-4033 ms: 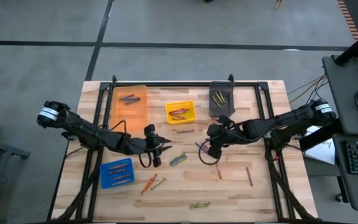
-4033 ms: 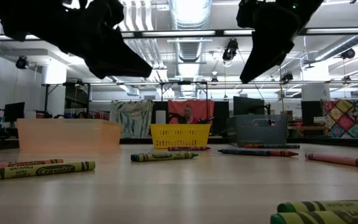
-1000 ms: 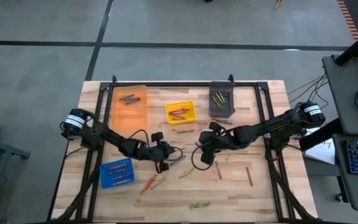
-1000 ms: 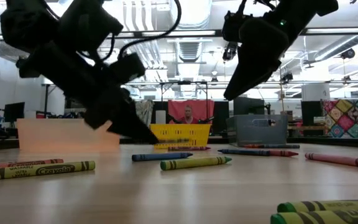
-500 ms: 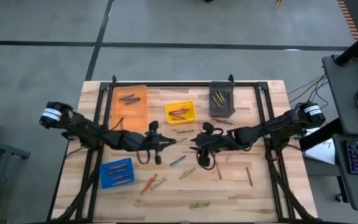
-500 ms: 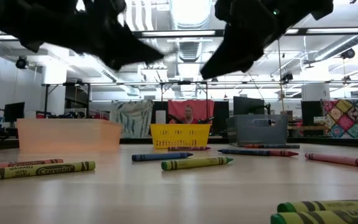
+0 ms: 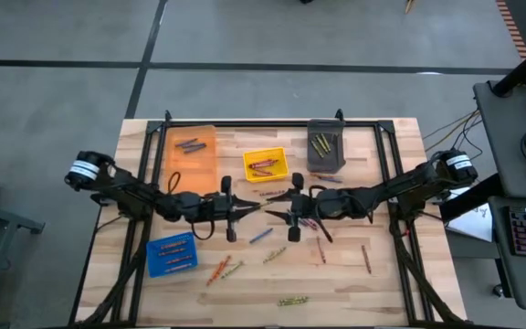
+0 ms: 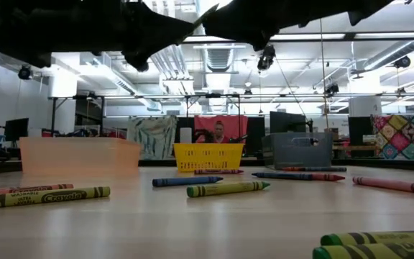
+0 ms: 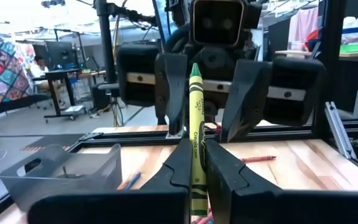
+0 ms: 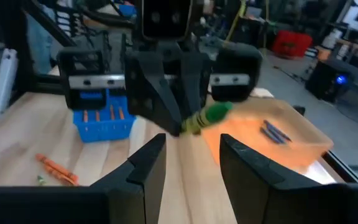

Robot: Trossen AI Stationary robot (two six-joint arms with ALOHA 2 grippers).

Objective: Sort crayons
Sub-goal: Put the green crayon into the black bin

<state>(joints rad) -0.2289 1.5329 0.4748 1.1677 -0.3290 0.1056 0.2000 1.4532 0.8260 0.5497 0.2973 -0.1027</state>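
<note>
The left claw [image 7: 249, 208] is pinched tight on a green crayon [image 9: 195, 130], which stands out past its fingertips toward the other arm; the wrist view shows the crayon clamped between the two dark fingers [image 9: 224, 167] with its tip pointing away. The right claw [image 7: 286, 203] faces it head-on above the middle of the desk [image 7: 391, 274], its fingers [image 10: 243, 163] partly open and holding nothing; the crayon's tip lies just in front of that gap, between the two claws, and I cannot tell whether it touches the right fingers. Both claws hang well above the desk surface, as the low view shows them only as dark shapes overhead. Around them stand four bins: an orange bin [image 7: 193, 155] with a few dark crayons inside, a yellow bin [image 7: 265, 164] with reddish ones, a grey bin [image 7: 325, 146] with olive-yellow ones, and a blue bin [image 7: 171, 253] with orange-red ones near the left arm. Loose crayons lie scattered on the desk below and in front of the claws: a blue crayon [image 7: 261, 235] and a green one [image 7: 275, 254] just under the meeting point, an orange one [image 7: 218, 269] beside the blue bin, red ones [image 7: 366, 259] toward the right arm's side, and an olive one [image 7: 292, 300] near the front edge.
</note>
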